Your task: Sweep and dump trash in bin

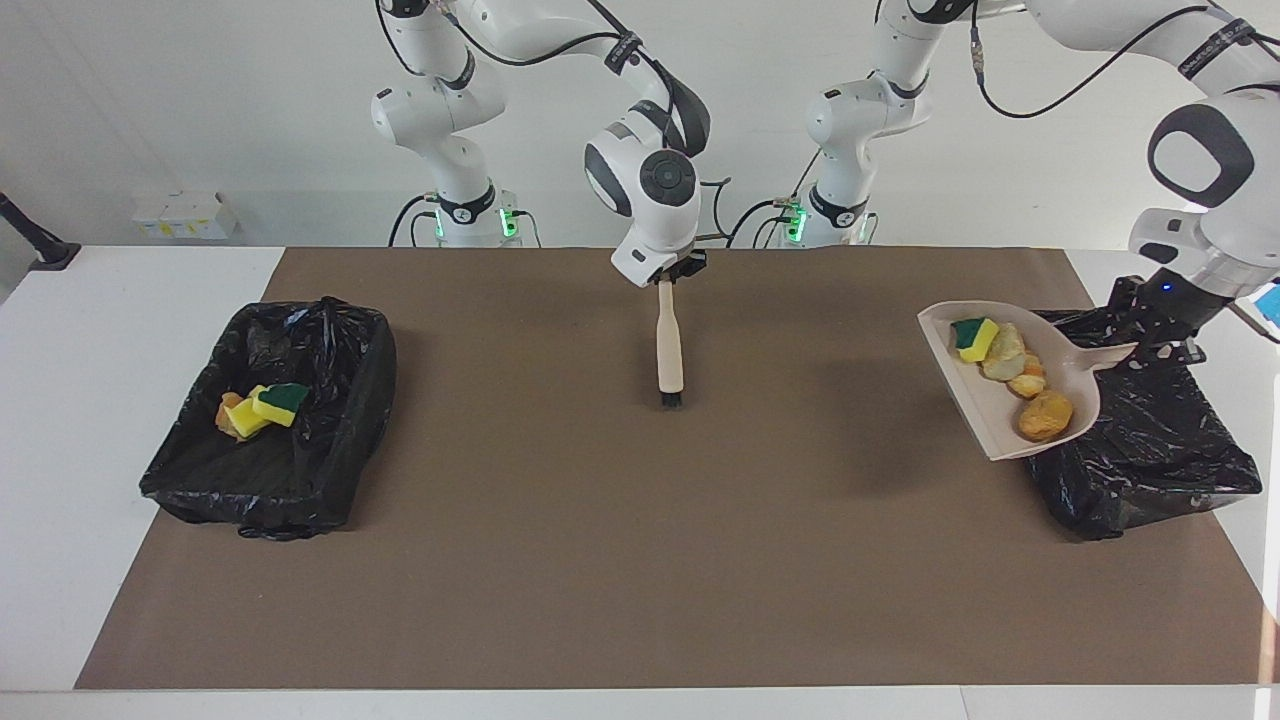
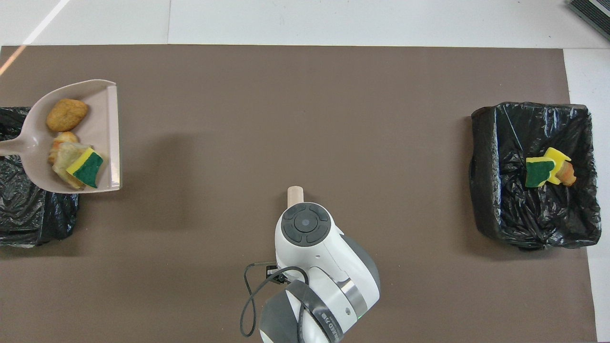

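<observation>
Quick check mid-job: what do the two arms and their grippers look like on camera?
Both arms have glossy white rounded shells with dark grey joint rings and round grey end caps. Black cables loop along them, and green lights glow at both bases. The right gripper is a small black unit under a white wrist; the left gripper is black too, with a tiny blue light.

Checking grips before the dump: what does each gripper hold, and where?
Left gripper: dustpan, by its handle. Right gripper: brush, by its handle's top.

Left-end bin [image 2: 28, 214] cut by overhead edge; brush [image 2: 295, 194] mostly hidden under right arm.
</observation>
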`<state>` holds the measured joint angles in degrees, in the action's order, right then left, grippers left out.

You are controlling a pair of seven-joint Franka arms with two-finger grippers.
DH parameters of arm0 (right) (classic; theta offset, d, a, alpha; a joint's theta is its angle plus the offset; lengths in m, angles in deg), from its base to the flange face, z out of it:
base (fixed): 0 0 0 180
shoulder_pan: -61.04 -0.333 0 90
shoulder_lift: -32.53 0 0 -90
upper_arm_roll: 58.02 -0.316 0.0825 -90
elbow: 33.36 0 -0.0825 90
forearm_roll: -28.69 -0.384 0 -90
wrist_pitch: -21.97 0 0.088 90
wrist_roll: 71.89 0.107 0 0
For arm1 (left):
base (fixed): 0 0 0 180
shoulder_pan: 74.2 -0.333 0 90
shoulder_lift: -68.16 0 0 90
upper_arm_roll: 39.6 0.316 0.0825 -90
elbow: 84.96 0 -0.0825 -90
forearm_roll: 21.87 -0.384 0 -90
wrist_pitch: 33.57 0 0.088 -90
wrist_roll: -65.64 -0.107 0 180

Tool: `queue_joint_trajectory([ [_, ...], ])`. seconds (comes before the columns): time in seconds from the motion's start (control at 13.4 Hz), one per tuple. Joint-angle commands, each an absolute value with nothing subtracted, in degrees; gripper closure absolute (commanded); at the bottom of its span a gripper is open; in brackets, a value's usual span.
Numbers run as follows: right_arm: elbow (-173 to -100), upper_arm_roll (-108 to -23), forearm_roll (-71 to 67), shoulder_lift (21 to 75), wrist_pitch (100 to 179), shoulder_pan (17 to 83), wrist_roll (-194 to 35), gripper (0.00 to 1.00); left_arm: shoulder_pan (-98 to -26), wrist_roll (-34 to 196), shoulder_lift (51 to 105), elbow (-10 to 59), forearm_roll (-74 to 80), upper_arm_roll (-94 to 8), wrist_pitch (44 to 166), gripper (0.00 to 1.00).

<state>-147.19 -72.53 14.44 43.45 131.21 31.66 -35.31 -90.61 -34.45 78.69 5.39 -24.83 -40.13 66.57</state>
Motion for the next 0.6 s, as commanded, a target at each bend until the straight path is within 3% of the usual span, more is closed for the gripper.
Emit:
queue_joint_trajectory([
  [0.0, -147.18, -72.78, 15.77, 43.43, 131.83, 32.12, -36.48, 1.0, -93.61, -34.73, 78.88, -1.09, -29.59, -40.48, 59.26, 1.0],
  [0.22, -147.26, -72.87, 15.59, 44.48, 132.45, 32.12, -34.37, 1.0, -97.48, -35.17, 78.7, -4.01, -31.63, -38.12, 55.9, 1.0],
  [0.52, -147.53, -72.78, 14.89, 44.66, 133.15, 32.65, -34.53, 1.0, -98.63, -37.45, 77.91, -3.14, -32.24, -37.31, 63.01, 1.0],
])
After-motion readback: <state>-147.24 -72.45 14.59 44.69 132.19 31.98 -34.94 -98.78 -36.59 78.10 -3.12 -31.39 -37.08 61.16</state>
